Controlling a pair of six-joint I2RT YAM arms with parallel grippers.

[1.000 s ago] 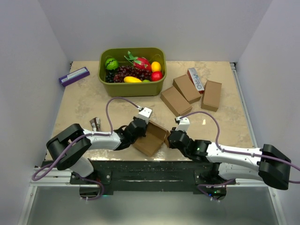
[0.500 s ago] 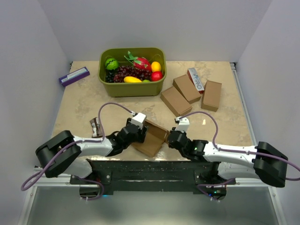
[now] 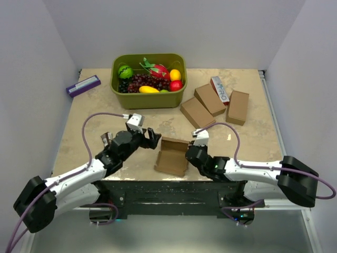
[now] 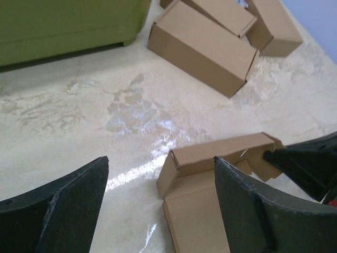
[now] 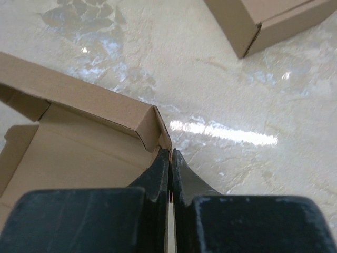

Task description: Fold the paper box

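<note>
The paper box [image 3: 171, 157] lies open on the table near the front edge, its far wall standing up and its inside bare [image 4: 221, 155] [image 5: 79, 153]. My left gripper [image 3: 152, 139] [image 4: 160, 163] hovers just left of the box, jaws wide open and empty; its right finger overlaps the middle and right of the box in the left wrist view. My right gripper [image 3: 188, 152] [image 5: 170, 153] is shut on the thin right side wall of the box, at its far right corner.
A green bin [image 3: 147, 100] of toy fruit stands at the back. Three closed brown boxes [image 3: 197, 113] [image 3: 210, 99] [image 3: 238, 107] and a white-and-red carton [image 3: 221, 89] lie back right. A purple box [image 3: 83, 85] lies back left, and a small object [image 3: 107, 139] sits beside the left arm.
My left gripper opened, let go of the box's left end and drew back to the left. The box came down flatter onto the table. The right gripper kept its hold.
</note>
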